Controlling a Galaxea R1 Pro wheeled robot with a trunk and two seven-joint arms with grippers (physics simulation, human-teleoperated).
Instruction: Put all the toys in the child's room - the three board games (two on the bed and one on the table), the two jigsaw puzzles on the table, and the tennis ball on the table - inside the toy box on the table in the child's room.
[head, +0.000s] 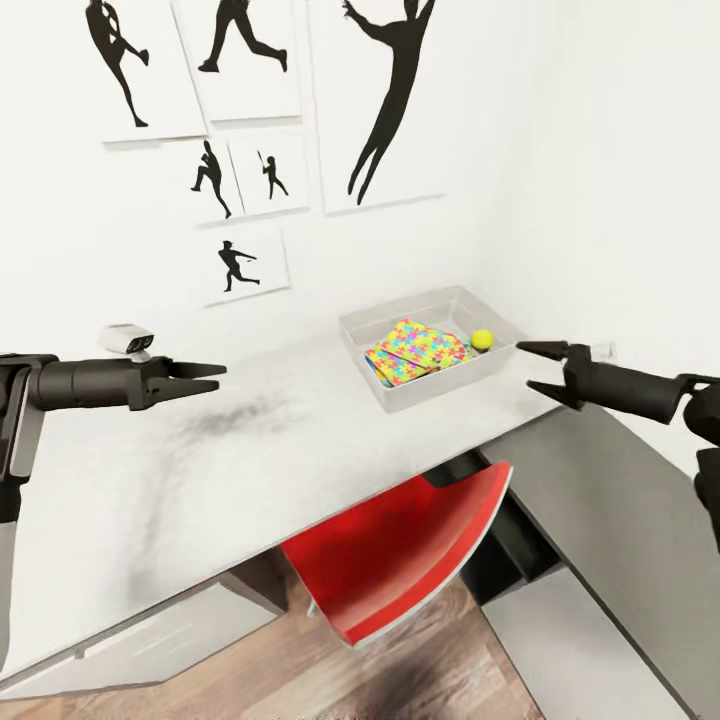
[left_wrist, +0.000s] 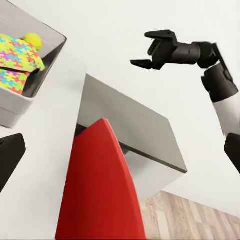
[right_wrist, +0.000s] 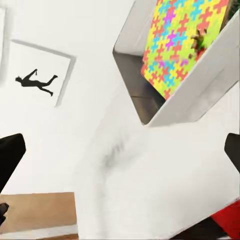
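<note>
Toy box seen centre-right of frame on table; jigsaw puzzles and tennis ball held inside. Puzzles judged thin, floppy; best gripped at edge. Left gripper and right gripper both spread, empty.

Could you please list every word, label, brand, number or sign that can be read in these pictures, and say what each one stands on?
None: no readable text in any view.
The wall prints carry only black baseball silhouettes, no captions.
The jigsaw puzzles in the toy box show coloured pieces, no lettering.
The tennis ball, the table and the red chair are unmarked.
</note>
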